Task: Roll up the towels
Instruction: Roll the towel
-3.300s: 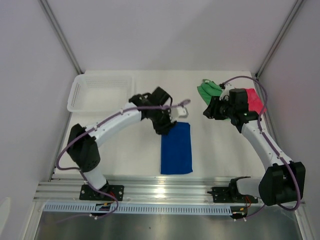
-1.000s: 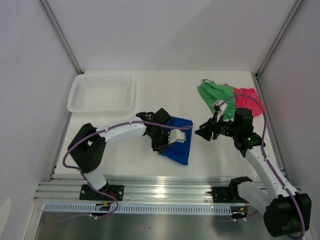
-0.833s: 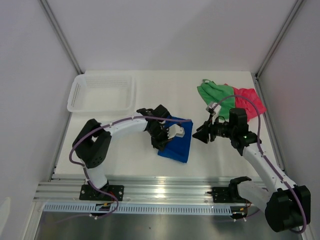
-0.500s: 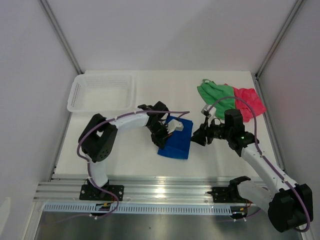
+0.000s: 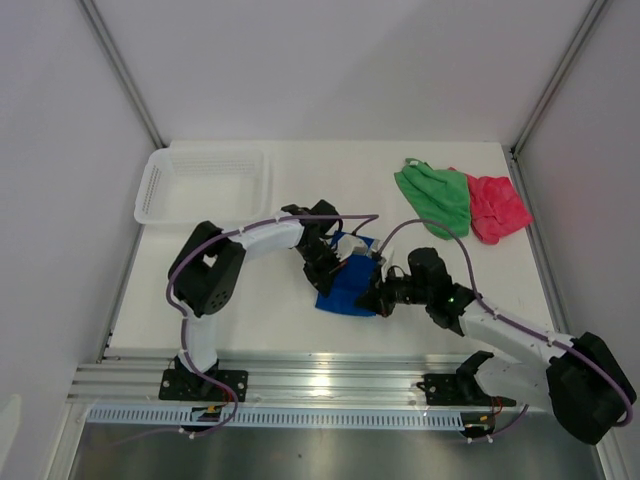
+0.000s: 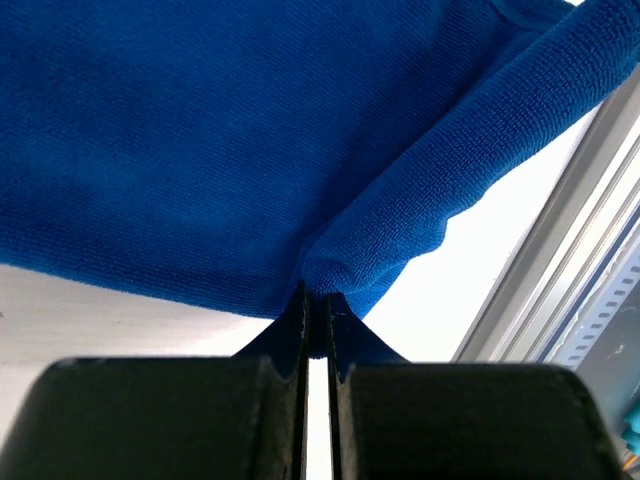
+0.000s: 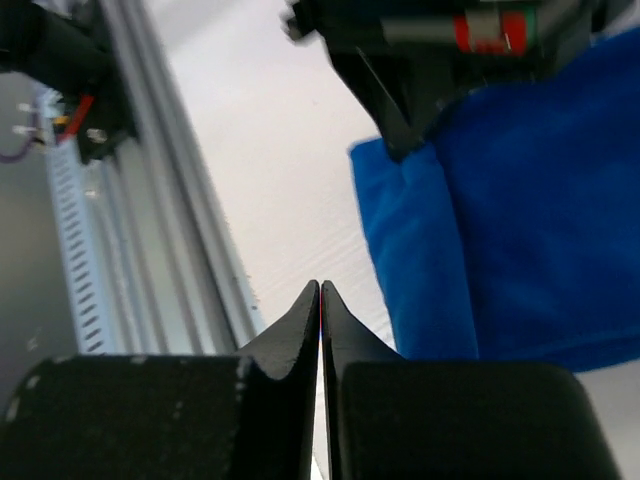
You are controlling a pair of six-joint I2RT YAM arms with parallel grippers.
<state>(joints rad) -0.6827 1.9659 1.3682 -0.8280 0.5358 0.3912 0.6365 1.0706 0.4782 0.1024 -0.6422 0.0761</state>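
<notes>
**Both grippers at the blue towel**

Top view: of the 3 towels, the blue towel [image 5: 352, 290] lies mostly flat near the front middle of the table [image 5: 260, 310]. The left gripper [image 5: 335, 270] is on its left part and the right gripper [image 5: 373, 298] is at its near right edge. The green towel [image 5: 435, 195] and pink-red towel [image 5: 497, 207] lie touching at the far right.

Left wrist view: the fingers [image 6: 290, 335] are clamped on a pinched fold of blue cloth.

Right wrist view: the jaws meet, seemingly on nothing, with the blue towel just beside them.
</notes>
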